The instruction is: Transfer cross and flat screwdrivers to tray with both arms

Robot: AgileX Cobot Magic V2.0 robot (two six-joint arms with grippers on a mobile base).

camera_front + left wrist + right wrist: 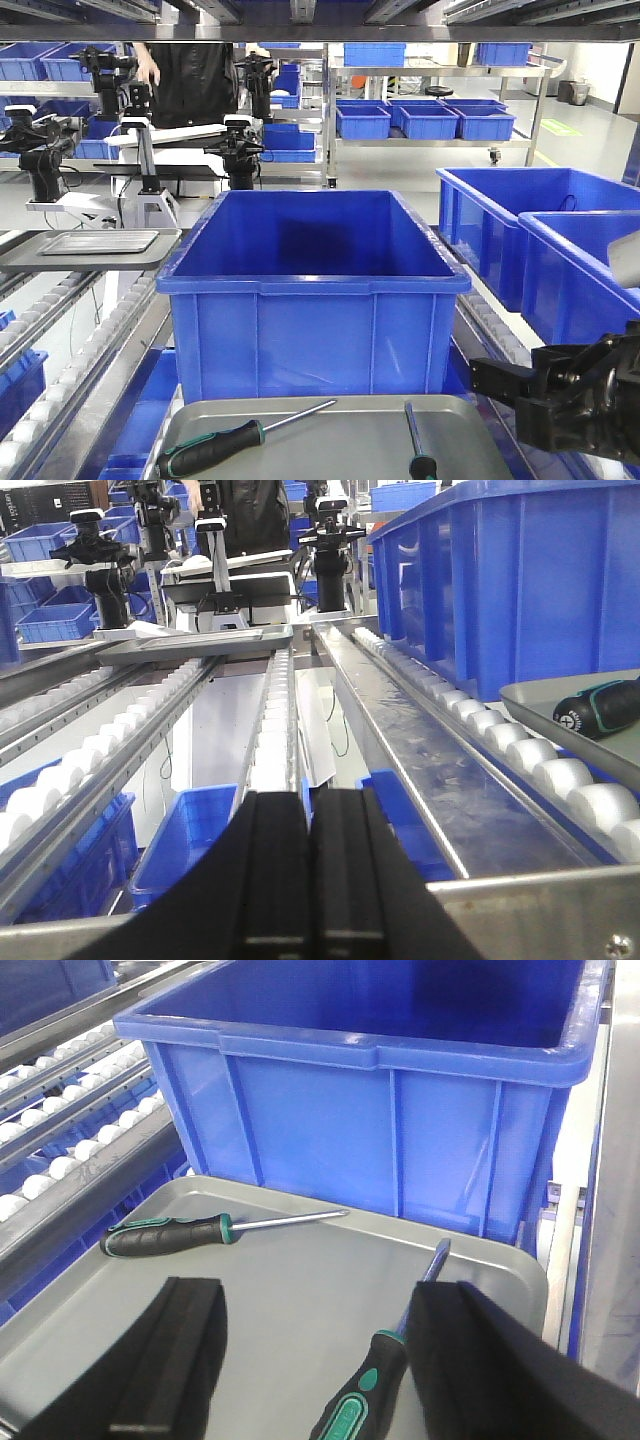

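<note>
Grey tray [300,1290]: near the front edge of the conveyor, just before the big bin; both screwdrivers lie inside it.
Left screwdriver [190,1231]: on the tray's left part, handle to the left, shaft pointing right toward the bin.
Right screwdriver [385,1360]: on the tray's right part, handle nearest the camera, tip toward the far rim.
Right gripper [315,1360]: released, fingers wide apart, above the tray; the right screwdriver's handle is just beside its right finger.
Left gripper [310,870]: clenched, fingers pressed together, nothing between them, over the rollers [540,770] left of the tray.
Blue bin [312,285]: deep, directly behind the tray.
</note>
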